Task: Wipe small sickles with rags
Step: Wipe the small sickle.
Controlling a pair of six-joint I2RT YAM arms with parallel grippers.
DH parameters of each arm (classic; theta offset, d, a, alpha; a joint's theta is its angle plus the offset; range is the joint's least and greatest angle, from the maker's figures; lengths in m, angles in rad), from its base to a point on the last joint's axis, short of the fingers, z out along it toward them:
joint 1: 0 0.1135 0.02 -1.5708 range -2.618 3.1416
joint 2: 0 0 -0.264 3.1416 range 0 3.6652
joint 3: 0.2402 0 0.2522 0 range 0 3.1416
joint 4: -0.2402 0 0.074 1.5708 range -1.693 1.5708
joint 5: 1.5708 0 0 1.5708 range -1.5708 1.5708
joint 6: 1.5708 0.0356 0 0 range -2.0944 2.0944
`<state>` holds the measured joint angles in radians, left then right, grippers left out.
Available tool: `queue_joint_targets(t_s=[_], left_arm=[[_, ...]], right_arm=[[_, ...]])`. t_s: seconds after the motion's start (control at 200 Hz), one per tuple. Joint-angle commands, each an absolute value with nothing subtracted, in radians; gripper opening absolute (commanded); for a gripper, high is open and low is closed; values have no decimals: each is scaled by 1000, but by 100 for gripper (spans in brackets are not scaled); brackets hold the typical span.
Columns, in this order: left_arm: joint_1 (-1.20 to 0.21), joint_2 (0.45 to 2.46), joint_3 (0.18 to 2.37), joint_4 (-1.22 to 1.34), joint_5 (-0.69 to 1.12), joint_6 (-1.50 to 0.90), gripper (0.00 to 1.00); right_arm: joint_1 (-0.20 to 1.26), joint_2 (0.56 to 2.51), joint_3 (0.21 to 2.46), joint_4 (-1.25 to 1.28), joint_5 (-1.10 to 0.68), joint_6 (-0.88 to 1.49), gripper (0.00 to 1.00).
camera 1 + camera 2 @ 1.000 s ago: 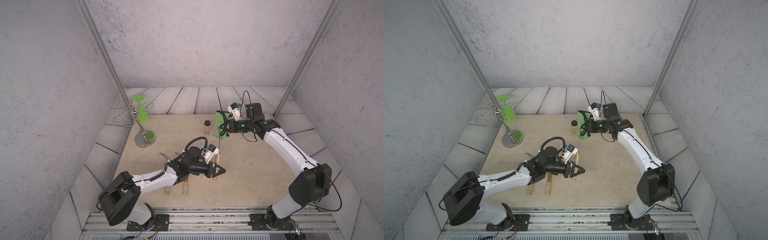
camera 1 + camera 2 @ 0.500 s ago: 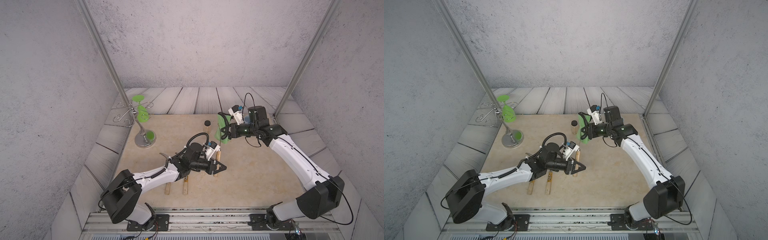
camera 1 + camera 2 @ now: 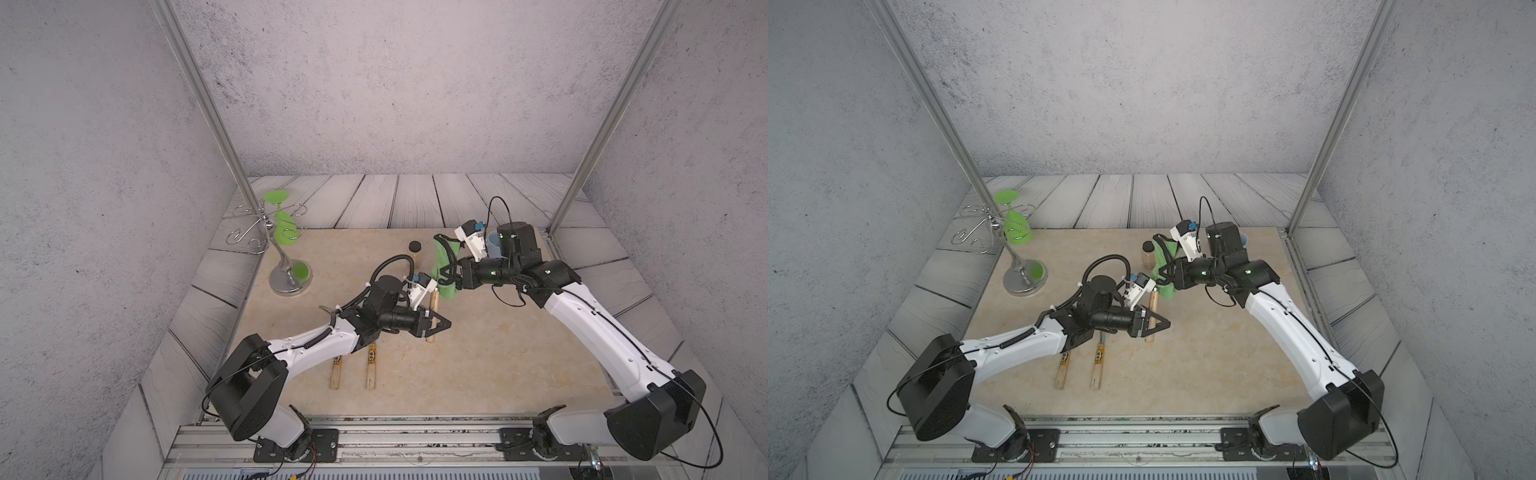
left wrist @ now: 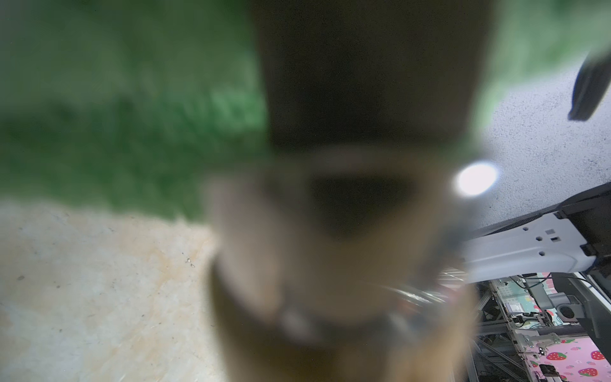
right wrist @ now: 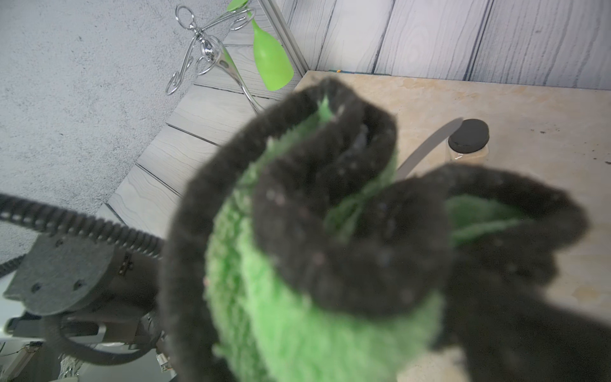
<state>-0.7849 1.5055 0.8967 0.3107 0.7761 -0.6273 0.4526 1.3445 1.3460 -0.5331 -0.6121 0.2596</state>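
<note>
Sickles (image 3: 371, 368) lie flat, two of them, just left of the left gripper (image 3: 439, 323), which squeezes a third sickle (image 3: 434, 300) by the handle. Right of it, the right gripper (image 3: 446, 275) pinches the green rag (image 3: 448, 291) at its blade. One wipe looks begun; two wait.

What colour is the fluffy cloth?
Bright green with dark, almost black edging; the cloth shows best in the right wrist view.

grey walls (image 3: 374, 83), plank floor (image 3: 415, 199), beige mat (image 3: 498, 353)
</note>
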Motion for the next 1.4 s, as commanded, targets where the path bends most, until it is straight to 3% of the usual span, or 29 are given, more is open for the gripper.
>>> queue_joint_targets(t_s=[0.0,0.195,0.4,0.676,1.076,1.391], left_arm=[[-771,1520,955,370,837,-601,0],[-713,1512,950,410,867,-640,0],[-693,1473,909,410,878,-645,0],[-735,1356,761,474,848,-699,0],[-829,1296,687,526,814,-737,0],[-851,1349,705,543,820,-740,0]], right_arm=[[506,1295,1319,-542,-776,273,15],[506,1219,1262,-563,-745,262,15],[488,1147,1254,-679,-522,247,15],[375,1245,1340,-710,-389,332,15],[353,1554,1570,-596,-538,384,15],[354,1589,1600,-546,-655,376,15]])
